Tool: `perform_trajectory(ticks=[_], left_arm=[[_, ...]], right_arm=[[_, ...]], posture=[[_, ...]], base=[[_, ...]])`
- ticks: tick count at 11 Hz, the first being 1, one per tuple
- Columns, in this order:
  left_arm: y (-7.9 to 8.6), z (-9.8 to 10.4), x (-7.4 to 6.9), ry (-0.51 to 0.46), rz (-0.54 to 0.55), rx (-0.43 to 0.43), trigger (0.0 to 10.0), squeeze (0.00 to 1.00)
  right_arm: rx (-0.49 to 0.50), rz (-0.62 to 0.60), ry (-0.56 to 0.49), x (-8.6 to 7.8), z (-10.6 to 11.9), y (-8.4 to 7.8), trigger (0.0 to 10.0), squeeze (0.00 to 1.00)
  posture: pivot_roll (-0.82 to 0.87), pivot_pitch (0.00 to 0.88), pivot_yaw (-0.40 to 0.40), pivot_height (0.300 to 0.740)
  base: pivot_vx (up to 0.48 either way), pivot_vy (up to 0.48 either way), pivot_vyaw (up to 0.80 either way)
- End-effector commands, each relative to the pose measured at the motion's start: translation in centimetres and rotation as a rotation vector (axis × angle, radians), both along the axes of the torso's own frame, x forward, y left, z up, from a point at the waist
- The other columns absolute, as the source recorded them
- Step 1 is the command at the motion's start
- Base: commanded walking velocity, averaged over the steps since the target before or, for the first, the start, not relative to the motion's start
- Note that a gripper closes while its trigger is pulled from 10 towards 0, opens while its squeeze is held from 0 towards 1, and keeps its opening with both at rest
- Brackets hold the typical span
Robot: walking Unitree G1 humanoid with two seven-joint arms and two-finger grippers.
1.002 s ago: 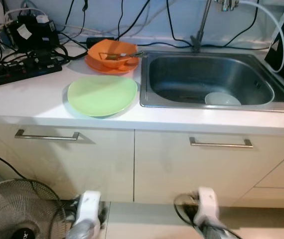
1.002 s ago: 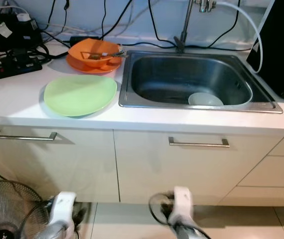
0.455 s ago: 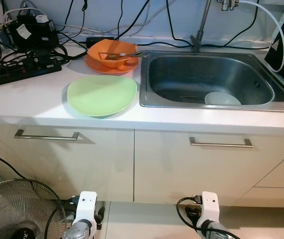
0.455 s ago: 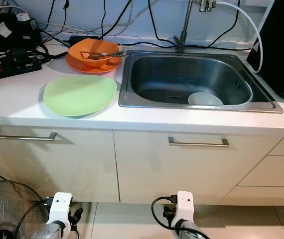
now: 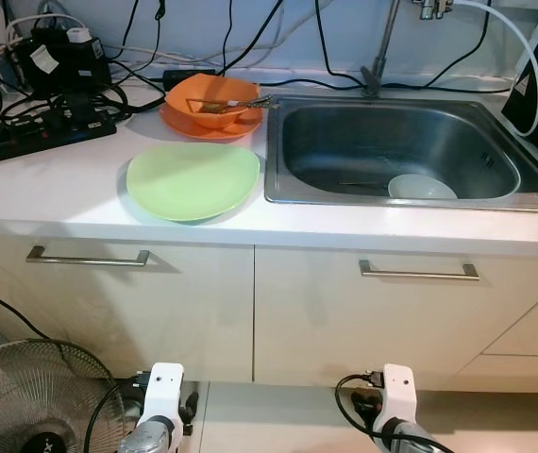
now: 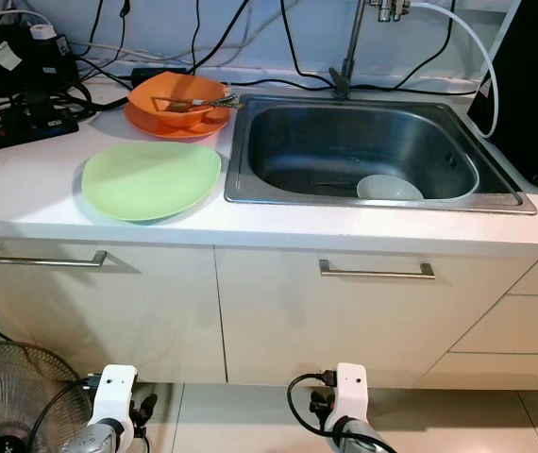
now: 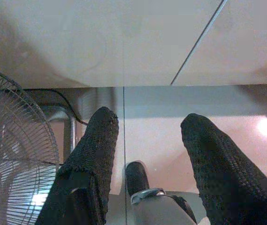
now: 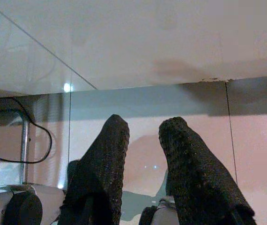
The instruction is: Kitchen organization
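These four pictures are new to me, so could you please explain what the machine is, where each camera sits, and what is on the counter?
It is a humanoid robot standing before a kitchen counter. Two pictures come from a stereo camera on its head, looking forward and down. There you see a green plate, an orange bowl on an orange plate, a power strip with cables, and a sink holding a white bowl. A fan stands on the floor. The other two come from wrist cameras, looking along each gripper's black fingers. The left gripper and right gripper hang low by the cabinet, both open, holding nothing.
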State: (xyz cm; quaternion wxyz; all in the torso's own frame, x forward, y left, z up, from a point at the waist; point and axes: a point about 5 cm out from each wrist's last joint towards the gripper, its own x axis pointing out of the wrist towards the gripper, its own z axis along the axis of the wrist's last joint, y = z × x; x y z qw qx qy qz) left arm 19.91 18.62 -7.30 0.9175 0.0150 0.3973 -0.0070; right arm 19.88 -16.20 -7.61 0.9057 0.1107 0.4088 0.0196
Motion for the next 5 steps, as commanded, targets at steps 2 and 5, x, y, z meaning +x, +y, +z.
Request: perform_trajectory(ticks=[2, 5], left_arm=[[-0.17, -0.29, -0.54, 0.011, -0.003, -0.014, 10.0, 0.0], [-0.04, -0.28, -0.56, 0.008, 0.006, -0.01, 10.0, 0.0]], right_arm=[[0.0, -0.012, 0.012, -0.26, -0.14, -0.35, 10.0, 0.0], [0.0, -0.01, 0.013, -0.3, -0.15, -0.38, 10.0, 0.0]], posture=[[0.19, 0.0, 0.0, 0.74], [0.19, 0.0, -0.001, 0.74]], base=[[0.0, 0.0, 0.0], [0.0, 0.0, 0.0]])
